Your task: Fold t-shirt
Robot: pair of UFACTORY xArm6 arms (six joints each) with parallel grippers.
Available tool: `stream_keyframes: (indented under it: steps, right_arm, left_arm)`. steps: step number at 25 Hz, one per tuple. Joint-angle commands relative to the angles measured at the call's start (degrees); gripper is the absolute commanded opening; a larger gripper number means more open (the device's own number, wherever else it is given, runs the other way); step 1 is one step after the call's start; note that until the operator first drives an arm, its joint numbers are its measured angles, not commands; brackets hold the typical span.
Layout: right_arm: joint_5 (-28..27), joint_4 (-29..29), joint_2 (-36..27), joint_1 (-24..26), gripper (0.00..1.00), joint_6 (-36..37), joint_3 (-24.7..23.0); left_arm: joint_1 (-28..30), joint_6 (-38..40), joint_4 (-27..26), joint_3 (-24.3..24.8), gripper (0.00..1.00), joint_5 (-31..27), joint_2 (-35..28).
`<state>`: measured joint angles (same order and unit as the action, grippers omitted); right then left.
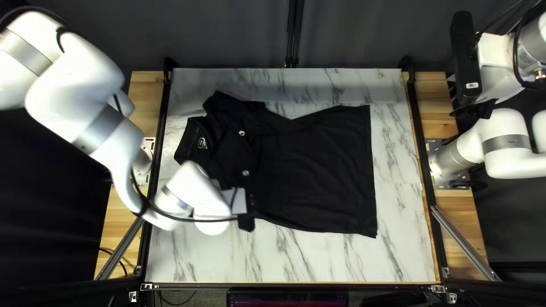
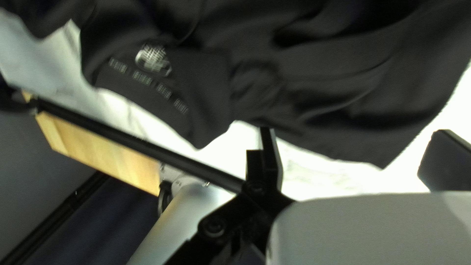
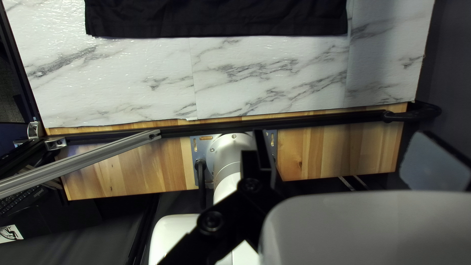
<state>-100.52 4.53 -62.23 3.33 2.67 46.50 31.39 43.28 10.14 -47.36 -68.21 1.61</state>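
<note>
One black t-shirt (image 1: 318, 165) on marbled tabletop (image 1: 307, 256), left hand (image 1: 246, 220) spread wide, right hand (image 1: 479, 109) likewise

The overhead view slants down, sharing the tabletop (image 1: 307, 258) with both wrist views.

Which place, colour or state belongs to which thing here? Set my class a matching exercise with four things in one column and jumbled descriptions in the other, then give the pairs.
Things:
1. T-shirt
2. Tabletop
3. Curtain
4. Right gripper

Descriptions:
A. Hanging behind the table's far edge
B. Open, away from the cloth
C. Black, spread out, collar toward the left arm's base
D. White with grey marbling

Right pairs: 1-C, 2-D, 3-A, 4-B
</note>
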Motion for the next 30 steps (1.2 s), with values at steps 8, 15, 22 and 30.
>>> stream_keyframes:
  steps: [8,15,22,30]
  right_arm:
    - [0.0,0.0,0.0,0.0,1.0,0.0,0.0]
    - [0.0,0.0,0.0,0.0,1.0,0.0,0.0]
    - [0.0,0.0,0.0,0.0,1.0,0.0,0.0]
    - [0.0,0.0,0.0,0.0,1.0,0.0,0.0]
  left_arm:
    - [-11.2,-28.6,-6.4,7.4,1.0,12.8,-0.5]
    - [-14.9,-39.0,-10.9,9.5,0.19,14.1,-1.1]
    - [-12.5,-36.6,-11.3,7.8,0.05,13.1,-0.9]
    - [-7.2,-29.5,-9.6,4.0,0.03,6.3,-3.1]
